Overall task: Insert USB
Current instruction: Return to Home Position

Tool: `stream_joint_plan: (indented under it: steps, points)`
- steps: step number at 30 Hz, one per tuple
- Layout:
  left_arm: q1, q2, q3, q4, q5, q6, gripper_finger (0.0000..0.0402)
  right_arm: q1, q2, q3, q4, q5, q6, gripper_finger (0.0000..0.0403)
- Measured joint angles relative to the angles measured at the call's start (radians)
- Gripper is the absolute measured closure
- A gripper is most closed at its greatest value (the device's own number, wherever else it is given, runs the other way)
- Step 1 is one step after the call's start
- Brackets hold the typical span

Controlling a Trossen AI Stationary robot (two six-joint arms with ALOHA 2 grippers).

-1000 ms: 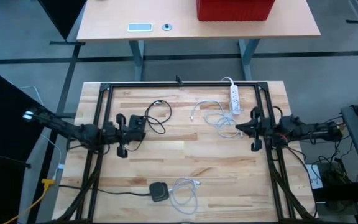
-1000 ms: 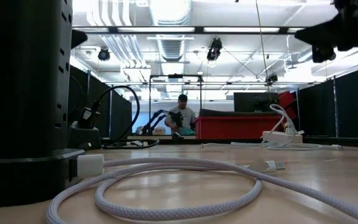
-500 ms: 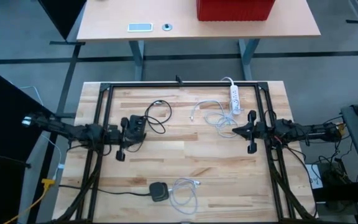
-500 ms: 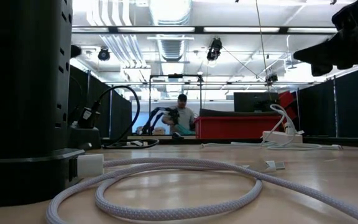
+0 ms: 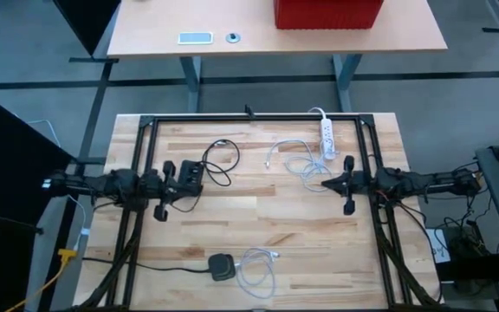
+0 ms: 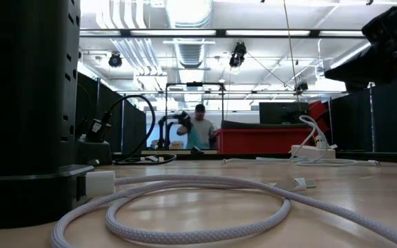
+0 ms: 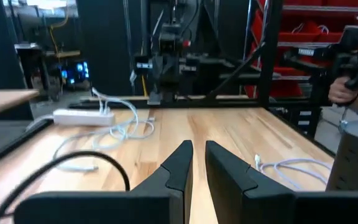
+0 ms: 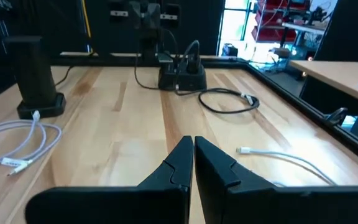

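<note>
Right claw (image 5: 326,183) slid inward from the worktop's right edge, tips together, empty; left claw (image 5: 196,179) nearly together, retreating leftward; USB ungrasped.

red bin (image 5: 328,12) cut off; distant person (image 6: 200,128) blurred

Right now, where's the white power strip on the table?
In the high view the white power strip lies at the table's far edge on the right, ahead of the right gripper, its white cable looping between them.

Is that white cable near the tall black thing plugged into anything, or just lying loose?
Plugged into the black tower at one end, as far as can be seen. The white cable lies coiled on the table beside the black tower, and one plug end rests bare on the wood.
</note>
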Motion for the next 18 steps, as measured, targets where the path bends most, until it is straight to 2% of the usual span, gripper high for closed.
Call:
stream_joint_plan:
  steps: [8,18]
  points:
    - [-0.001,-0.014,0.0,0.0,-0.003,0.012,0.0376,0.0,0.007,0.0,0.009,0.015,0.014,0.0403]
    - [-0.001,-0.006,0.0,-0.001,-0.004,-0.003,0.0376,0.0,-0.086,0.001,0.016,0.045,-0.012,0.0403]
